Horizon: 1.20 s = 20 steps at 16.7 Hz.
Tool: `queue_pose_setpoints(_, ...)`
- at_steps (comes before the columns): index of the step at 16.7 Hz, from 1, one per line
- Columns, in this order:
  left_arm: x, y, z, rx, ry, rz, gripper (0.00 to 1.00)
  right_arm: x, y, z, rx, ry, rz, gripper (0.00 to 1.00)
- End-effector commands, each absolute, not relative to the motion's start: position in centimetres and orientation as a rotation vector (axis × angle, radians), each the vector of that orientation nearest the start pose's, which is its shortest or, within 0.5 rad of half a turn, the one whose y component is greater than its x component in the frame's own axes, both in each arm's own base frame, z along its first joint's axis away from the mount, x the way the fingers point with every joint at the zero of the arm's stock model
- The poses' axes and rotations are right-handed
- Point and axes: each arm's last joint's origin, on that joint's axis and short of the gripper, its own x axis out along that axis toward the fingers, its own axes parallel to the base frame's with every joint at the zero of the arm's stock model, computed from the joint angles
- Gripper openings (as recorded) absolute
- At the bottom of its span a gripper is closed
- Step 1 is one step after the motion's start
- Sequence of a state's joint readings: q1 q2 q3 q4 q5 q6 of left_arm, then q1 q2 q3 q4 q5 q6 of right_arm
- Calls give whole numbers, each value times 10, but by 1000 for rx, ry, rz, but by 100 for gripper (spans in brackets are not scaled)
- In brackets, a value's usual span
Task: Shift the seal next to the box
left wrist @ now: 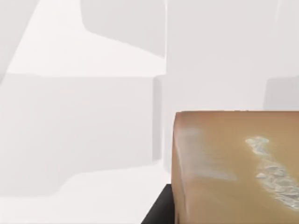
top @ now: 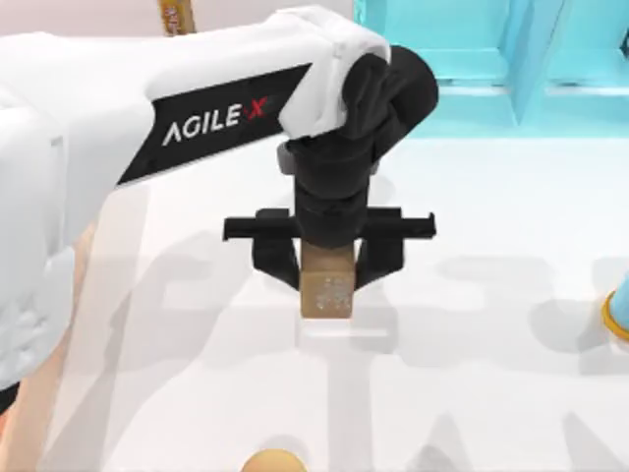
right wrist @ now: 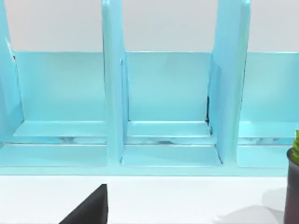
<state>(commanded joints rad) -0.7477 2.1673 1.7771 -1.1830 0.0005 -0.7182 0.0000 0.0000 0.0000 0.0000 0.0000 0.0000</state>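
My left gripper (top: 327,275) hangs over the middle of the white table, shut on the seal (top: 327,293), a small tan-brown block gripped between its black fingers (top: 278,264). The seal's shadow lies on the table just below it. In the left wrist view the seal (left wrist: 233,163) looms close, showing a whitish printed mark on one face. A peach-orange strip of the box (top: 22,433) shows at the table's left edge; the left arm covers the rest of it. A dark part of my right gripper (right wrist: 88,210) faces the cyan shelf.
A cyan-blue shelf frame (top: 491,59) stands at the back right. An orange-brown bottle (top: 177,15) is at the back, a round tan-yellow knob (top: 273,462) at the front edge, and a blue and orange object (top: 619,315) at the right edge. A dark plant pot (right wrist: 293,186) stands near the shelf.
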Motion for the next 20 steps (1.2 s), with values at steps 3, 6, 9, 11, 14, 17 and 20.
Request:
queue_pose_setpoints(3, 313, -281, 181, 24, 1578, -9, 0, 106, -1, 160, 0, 0, 0, 100)
queue_pose_setpoints(6, 310, -256, 197, 22, 1582, -4, 0, 106, -1, 160, 0, 0, 0, 100)
queue_pose_setpoints(9, 298, -214, 227, 11, 1572, -6, 0, 106, -1, 160, 0, 0, 0, 100)
queue_pose_setpoints(11, 283, -181, 244, 10, 1572, -8, 0, 106, -1, 160, 0, 0, 0, 100)
queue_pose_setpoints(14, 254, -136, 263, 12, 1571, -11, 0, 106, -1, 160, 0, 0, 0, 100)
queue_pose_setpoints(17, 224, -102, 273, 14, 1568, -14, 0, 106, -1, 160, 0, 0, 0, 100)
queue_pose_setpoints(20, 208, -87, 274, 17, 1570, -15, 0, 106, -1, 160, 0, 0, 0, 100)
